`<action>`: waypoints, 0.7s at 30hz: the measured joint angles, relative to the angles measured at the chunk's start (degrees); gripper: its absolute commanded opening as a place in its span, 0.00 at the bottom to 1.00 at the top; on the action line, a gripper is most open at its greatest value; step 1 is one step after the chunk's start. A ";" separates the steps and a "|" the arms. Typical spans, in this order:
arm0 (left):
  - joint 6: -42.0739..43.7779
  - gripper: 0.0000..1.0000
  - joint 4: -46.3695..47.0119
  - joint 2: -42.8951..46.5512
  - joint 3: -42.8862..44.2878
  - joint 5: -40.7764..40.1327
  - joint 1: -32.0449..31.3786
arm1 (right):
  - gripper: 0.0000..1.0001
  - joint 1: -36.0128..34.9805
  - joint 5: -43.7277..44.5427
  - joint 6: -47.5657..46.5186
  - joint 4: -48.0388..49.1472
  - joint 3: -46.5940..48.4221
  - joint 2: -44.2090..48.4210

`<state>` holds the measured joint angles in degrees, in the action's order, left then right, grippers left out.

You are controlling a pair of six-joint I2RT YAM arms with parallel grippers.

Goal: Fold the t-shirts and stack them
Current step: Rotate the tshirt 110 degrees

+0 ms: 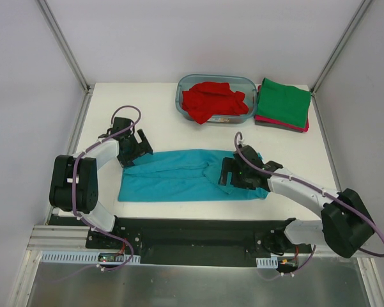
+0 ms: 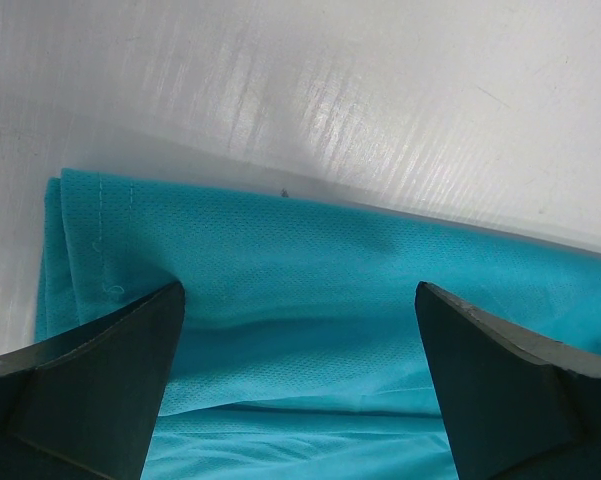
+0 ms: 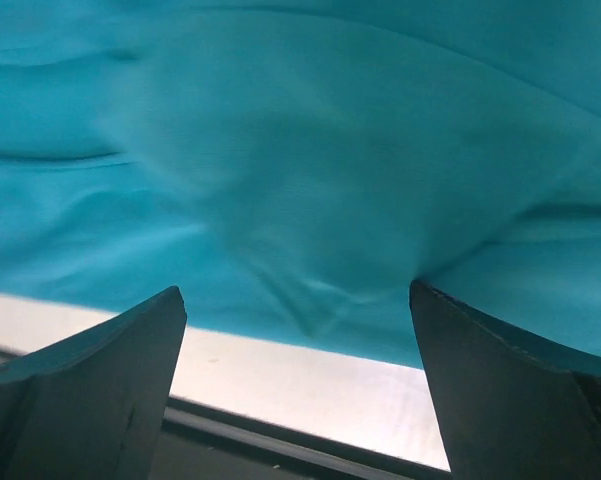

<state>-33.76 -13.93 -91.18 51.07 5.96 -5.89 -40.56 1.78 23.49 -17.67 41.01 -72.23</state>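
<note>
**Two open grippers, one teal band: take matched grips before the cross fold**

Nearest the bases, the right gripper (image 1: 234, 174) hangs low over the right end of the teal-blue t-shirt (image 1: 179, 178). The shirt lies as a long folded band across the table (image 1: 147, 105). The right gripper's fingers (image 3: 90, 395) are wide apart and hold nothing. Cloth fills the view ahead of them, puckered toward the right finger, and a hem crosses the gap just short of the tips.

A little farther off, the left gripper (image 1: 134, 151) sits at the band's far left corner. Its fingers (image 2: 510, 395) are also spread and empty, with the stitched hem just outside the left finger and bare table ahead.

I judge a crosswise fold comes next. Each side should pinch every layer at the edge, and the two should lift evenly with the band kept taut.

Beyond the band, the red t-shirt (image 1: 211, 101) lies bunched in the tub (image 1: 181, 96). Beside it, the green t-shirt (image 1: 284, 102) rests on the magenta t-shirt (image 1: 287, 125).
</note>
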 measured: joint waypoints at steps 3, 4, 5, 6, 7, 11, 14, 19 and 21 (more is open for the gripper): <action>-0.07 0.99 0.44 0.37 -0.46 0.33 0.35 | 0.96 4.39 0.11 1.66 -1.57 -2.84 -1.75; -0.17 0.99 0.92 0.87 -1.11 0.42 0.37 | 0.96 5.68 -0.11 1.62 -1.49 -2.86 -2.78; -0.35 0.99 1.51 1.51 -1.90 0.33 0.39 | 0.96 6.84 -0.59 1.38 -1.01 -2.71 -3.93; -0.66 0.99 2.05 2.43 -2.95 0.22 0.39 | 0.96 7.93 -1.38 0.98 -1.01 -1.99 -5.60; -1.25 0.99 2.36 3.58 -4.24 -0.13 0.50 | 0.96 8.68 -2.34 0.07 -1.07 -0.76 -6.93; -3.41 0.99 2.80 8.74 -9.22 -1.36 1.97 | 0.96 10.27 -6.19 -5.01 0.52 7.21 -15.98; -5.44 0.99 2.80 12.96 -12.85 -2.05 5.35 | 0.96 10.27 -9.29 -8.76 1.46 13.99 -22.64; -8.72 0.99 0.24 20.59 -18.01 -6.29 12.20 | 0.96 9.90 -14.78 -13.14 1.42 25.55 -32.61; -9.49 0.99 -1.09 23.87 -19.91 -8.09 13.51 | 0.96 9.03 -16.06 -14.71 0.46 30.32 -36.24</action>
<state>-43.24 -15.03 -67.31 31.16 -2.13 7.62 -31.53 -14.28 8.78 -17.21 71.33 -108.47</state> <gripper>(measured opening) 0.990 0.960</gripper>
